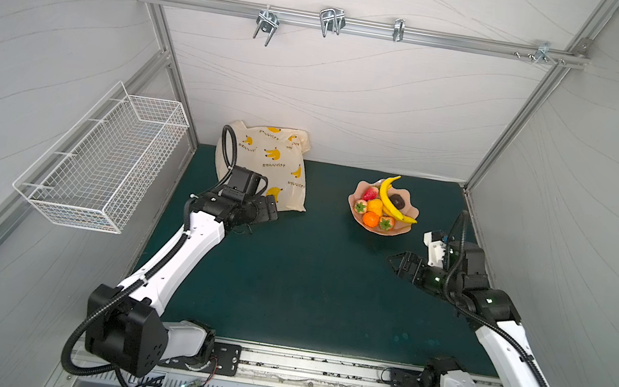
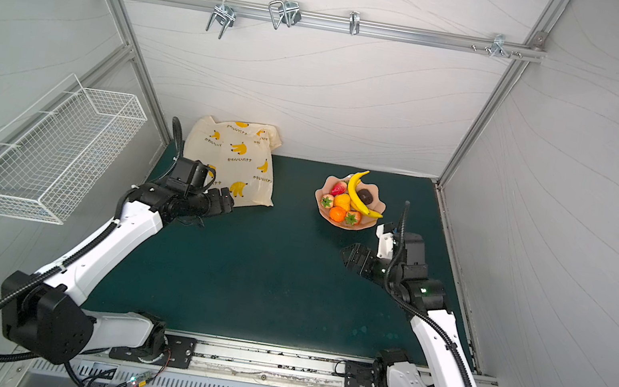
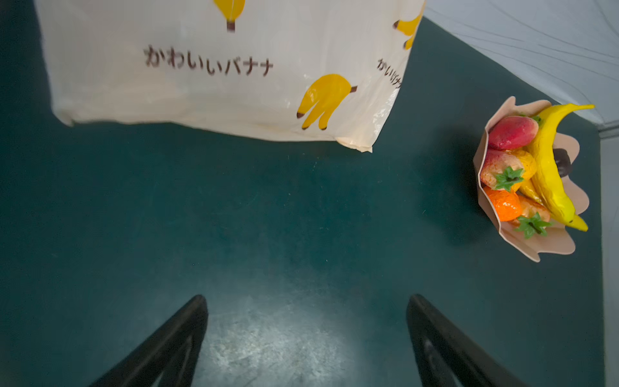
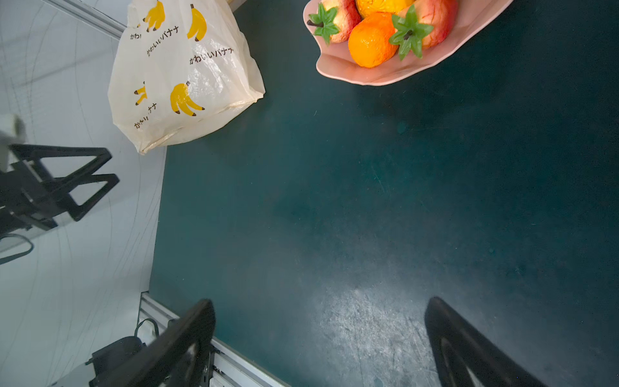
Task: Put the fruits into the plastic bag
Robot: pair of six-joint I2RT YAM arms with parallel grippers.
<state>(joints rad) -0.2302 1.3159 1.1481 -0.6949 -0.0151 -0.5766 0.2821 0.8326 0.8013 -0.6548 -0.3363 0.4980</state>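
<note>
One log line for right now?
left claw open, empty, by plastic bag | right claw open, empty, near pink dish | fruits piled in dish

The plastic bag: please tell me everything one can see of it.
The plastic bag is thin, crinkly, glossy cream film printed with yellow banana bunches and dark Japanese lettering. It lies rather flat, seemingly empty and unopened, at the back left of the green mat; its far end leans on the back wall. The open left gripper is close to its near edge, but bare mat lies between them; nothing grips it.
</note>
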